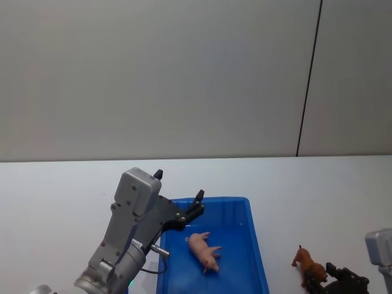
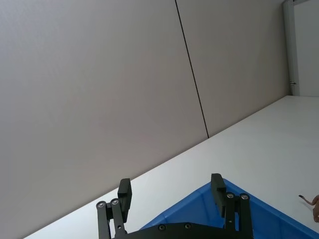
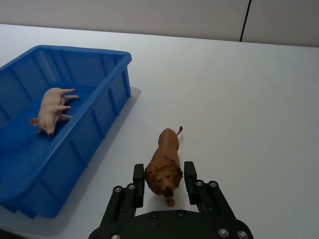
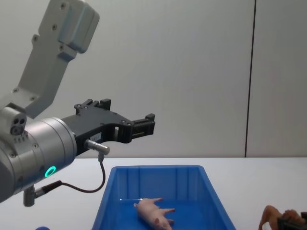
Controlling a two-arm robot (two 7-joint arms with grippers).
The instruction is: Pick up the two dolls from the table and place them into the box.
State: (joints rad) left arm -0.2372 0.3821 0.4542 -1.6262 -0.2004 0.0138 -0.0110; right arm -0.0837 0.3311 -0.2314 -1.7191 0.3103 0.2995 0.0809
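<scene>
Plain white table (image 3: 249, 99), grey wall (image 1: 153, 73); left gripper (image 2: 170, 180) wide, right gripper (image 3: 164, 168) tight on lion (image 3: 167, 152)

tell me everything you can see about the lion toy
The lion is a small brown toy, plastic by its look, with a darker shaggy mane and a thin upturned tail. It stands upright on the white table, outside the blue bin, on the bin's right and apart from it. The right end effector straddles its maned head; whether it actually grips the toy cannot be told.
</scene>
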